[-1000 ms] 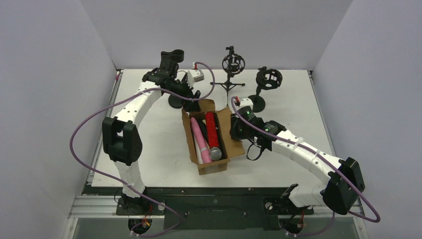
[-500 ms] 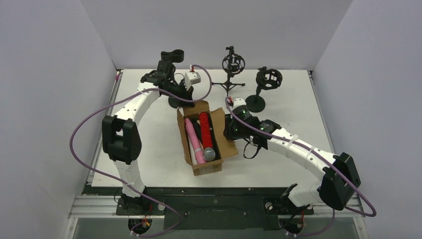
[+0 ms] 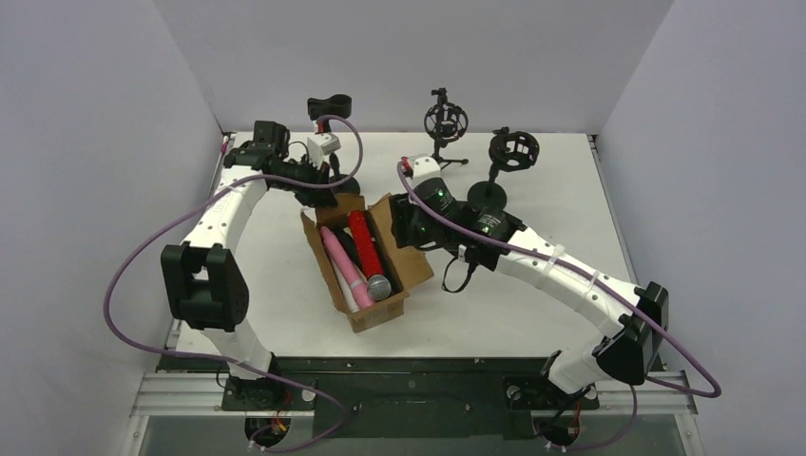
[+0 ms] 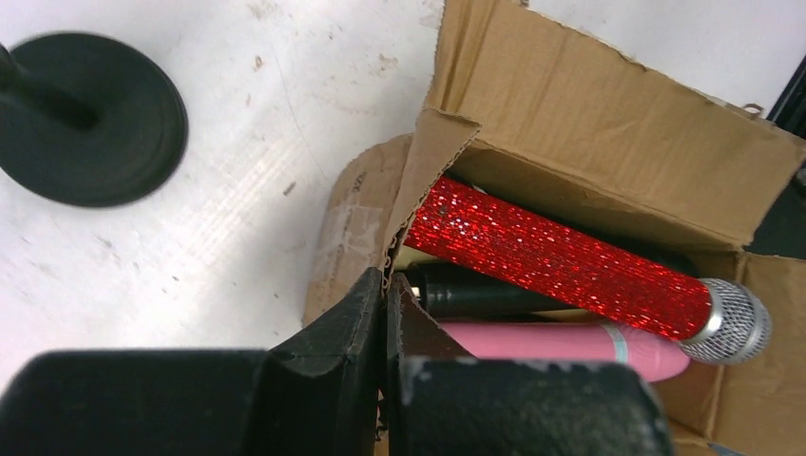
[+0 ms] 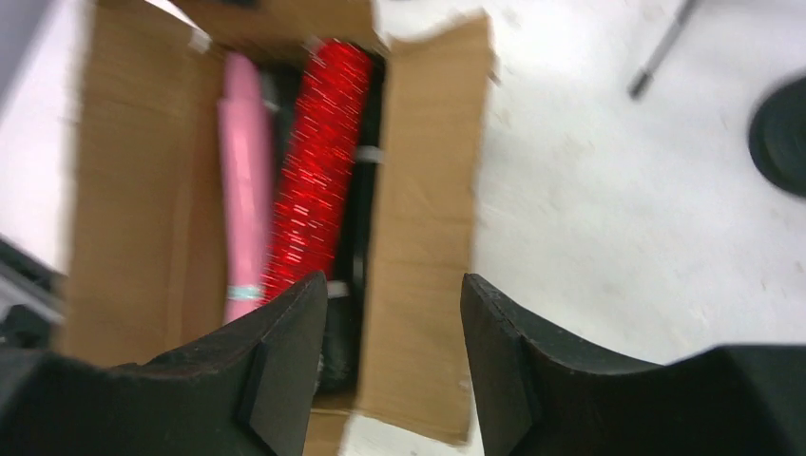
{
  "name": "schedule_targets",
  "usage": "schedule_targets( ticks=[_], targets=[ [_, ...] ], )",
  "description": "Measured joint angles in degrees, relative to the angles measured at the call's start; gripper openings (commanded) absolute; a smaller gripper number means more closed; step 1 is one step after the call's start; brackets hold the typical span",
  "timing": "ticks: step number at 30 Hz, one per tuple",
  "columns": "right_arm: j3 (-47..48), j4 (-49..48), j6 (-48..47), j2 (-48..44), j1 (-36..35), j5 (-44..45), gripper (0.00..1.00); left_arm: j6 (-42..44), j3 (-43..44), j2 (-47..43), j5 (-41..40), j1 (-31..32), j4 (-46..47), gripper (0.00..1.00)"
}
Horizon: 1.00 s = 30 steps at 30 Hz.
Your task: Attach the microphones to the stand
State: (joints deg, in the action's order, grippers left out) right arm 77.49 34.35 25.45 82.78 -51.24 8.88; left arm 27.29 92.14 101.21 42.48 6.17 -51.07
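A brown cardboard box (image 3: 385,256) lies open mid-table and holds the microphones: a glittery red one (image 3: 365,249), a pink one (image 3: 342,266) and a black one (image 4: 485,294) under them. My left gripper (image 4: 388,285) is shut on the torn edge of the box's flap at its far left corner (image 3: 318,201). My right gripper (image 5: 394,285) hangs open over the box's right flap (image 5: 428,190), with nothing between its fingers. Three black stands wait at the back: one at the left (image 3: 330,104), a tripod (image 3: 445,122) and a round-based one (image 3: 513,149).
The left stand's round base (image 4: 90,119) sits just beyond the box's far corner. The right stand's base (image 3: 488,198) is behind my right wrist. Purple cables loop from both arms. White walls close in the table on three sides.
The left gripper has shut on the box flap and pulled left, so the box slid left and turned. The right arm followed the box left and its jaws have widened.
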Motion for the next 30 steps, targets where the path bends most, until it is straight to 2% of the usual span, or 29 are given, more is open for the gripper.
schedule_targets(
  ticks=[4,10,16,21,25,28,29,30],
  targets=[
    [9.35,0.44,-1.68,2.95,-4.13,-0.72,0.48,-5.99,-5.51,-5.35,0.04,-1.27,2.47,0.0],
    [15.39,2.47,-4.74,10.6,-5.84,-6.54,0.46,-13.79,-9.53,-11.17,0.46,-3.17,5.2,0.0],
    [15.72,5.51,-7.28,17.55,-5.81,-11.13,0.46,-17.0,-11.8,-12.66,0.81,-3.19,7.74,0.0],
    [15.61,6.91,-8.63,20.57,-5.81,-13.88,0.42,-17.9,-13.07,-12.66,0.44,-3.26,9.4,0.0],
    [15.67,6.4,-9.07,21.31,-5.79,-14.75,0.36,-18.18,-13.31,-12.66,-0.52,-3.28,9.88,0.0],
    [16.55,6.8,-9.6,21.92,-5.62,-15.37,0.25,-18.1,-13.4,-12.7,-0.79,-3.28,10.1,0.0],
    [17.07,7.1,-9.88,22.27,-5.57,-15.61,0.24,-18.03,-13.42,-12.7,-0.94,-3.28,10.14,0.0],
    [17.42,7.37,-10.01,22.51,-5.51,-15.76,0.29,-17.88,-13.44,-12.7,-1.14,-3.28,10.16,0.0]
  ],
)
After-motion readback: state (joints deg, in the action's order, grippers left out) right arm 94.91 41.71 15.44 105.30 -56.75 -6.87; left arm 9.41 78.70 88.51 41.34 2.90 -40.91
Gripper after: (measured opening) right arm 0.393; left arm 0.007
